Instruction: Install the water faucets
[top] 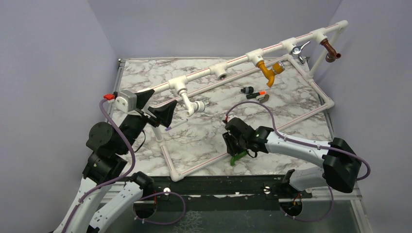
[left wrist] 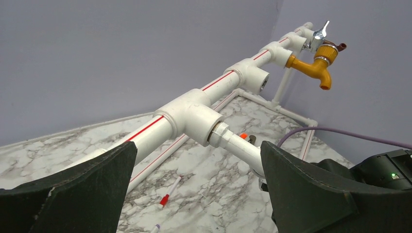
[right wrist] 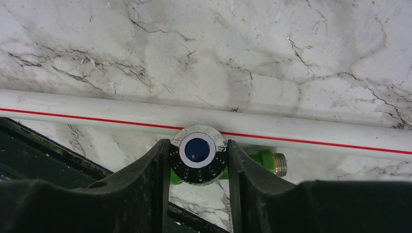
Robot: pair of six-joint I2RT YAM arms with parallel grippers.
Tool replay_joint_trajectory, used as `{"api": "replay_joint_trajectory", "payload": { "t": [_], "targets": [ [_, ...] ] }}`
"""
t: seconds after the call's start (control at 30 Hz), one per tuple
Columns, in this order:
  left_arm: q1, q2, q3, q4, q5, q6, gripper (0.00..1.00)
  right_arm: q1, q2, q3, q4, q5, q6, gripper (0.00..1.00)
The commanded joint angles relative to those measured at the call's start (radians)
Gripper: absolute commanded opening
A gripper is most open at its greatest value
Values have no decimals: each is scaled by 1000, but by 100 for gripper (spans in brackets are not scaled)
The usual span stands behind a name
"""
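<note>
Smooth marble-patterned tabletop [right wrist: 291, 48], smooth white plastic pipe [right wrist: 97, 114], green plastic faucet [right wrist: 263, 158], shiny silver-rimmed knob [right wrist: 198, 150]

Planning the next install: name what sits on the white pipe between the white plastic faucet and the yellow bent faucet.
Between the white plastic faucet and the yellow bent faucet: one white tee fitting, socket empty. Top external view shows it.

Plain lilac-grey walls on three sides here: the back wall [top: 214, 24], the left wall [top: 43, 58] and the right wall [top: 379, 97], all bare and matte. Below them sits a tabletop [top: 209, 136] in white marble pattern with grey veins (a slight sheen on it). A black strip [top: 218, 183] runs along its near edge. The light is soft and even, the shadows faint.
</note>
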Motion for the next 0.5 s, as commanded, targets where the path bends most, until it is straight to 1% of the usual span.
{"api": "replay_joint_trajectory", "payload": {
  "t": [0.0, 0.3, 0.47],
  "targets": [
    [-2, -6, 13, -14, -18, -9, 99, 9, -65, 30, -25, 18, 7, 1],
    [-2, -5, 42, -48, -6, -59, 99, 12, -219, 12, 24, -67, -25, 0],
    [-2, -6, 41, -77, 11, -118, 99, 14, -321, -3, 98, -171, -73, 0]
  ]
}}
